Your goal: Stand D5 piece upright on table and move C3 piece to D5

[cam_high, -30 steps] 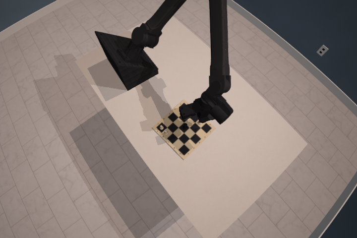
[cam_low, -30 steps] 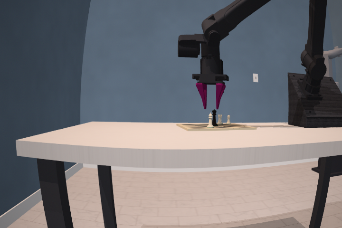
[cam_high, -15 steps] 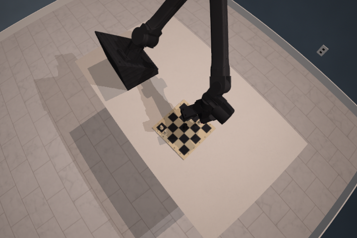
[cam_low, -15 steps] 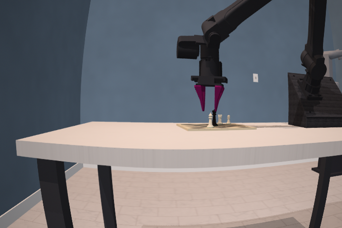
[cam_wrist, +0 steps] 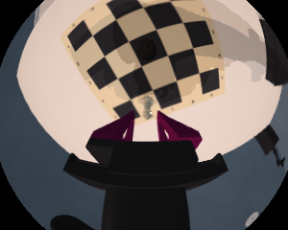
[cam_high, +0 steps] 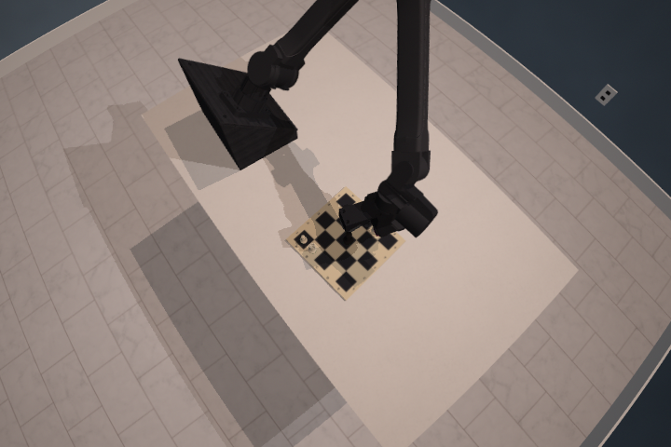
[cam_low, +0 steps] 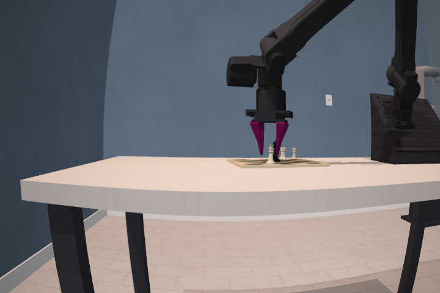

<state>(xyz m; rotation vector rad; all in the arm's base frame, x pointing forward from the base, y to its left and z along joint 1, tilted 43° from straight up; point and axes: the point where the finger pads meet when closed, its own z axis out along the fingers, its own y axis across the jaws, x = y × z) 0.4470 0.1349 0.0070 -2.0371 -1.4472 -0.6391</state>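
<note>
A small chessboard (cam_high: 347, 294) (cam_low: 241, 163) (cam_wrist: 198, 33) lies in the middle of the table. My gripper (cam_low: 271, 153) (cam_wrist: 145, 114) has magenta fingers. It hangs low over the board's edge nearest the arm, open part way. A white piece (cam_wrist: 146, 105) (cam_high: 372, 230) stands between the fingertips, and the fingers do not press on it. A black piece (cam_wrist: 146, 45) (cam_high: 347, 237) (cam_low: 275, 155) stands near the board's middle. Two more pieces sit at the far corner, a white piece (cam_high: 303, 239) and one beside it (cam_high: 312, 249). I cannot read the square letters.
The arm's dark wedge-shaped base (cam_high: 236, 115) (cam_low: 410, 138) stands on the table (cam_low: 192, 186) behind the board. The arm's links reach over the board from above.
</note>
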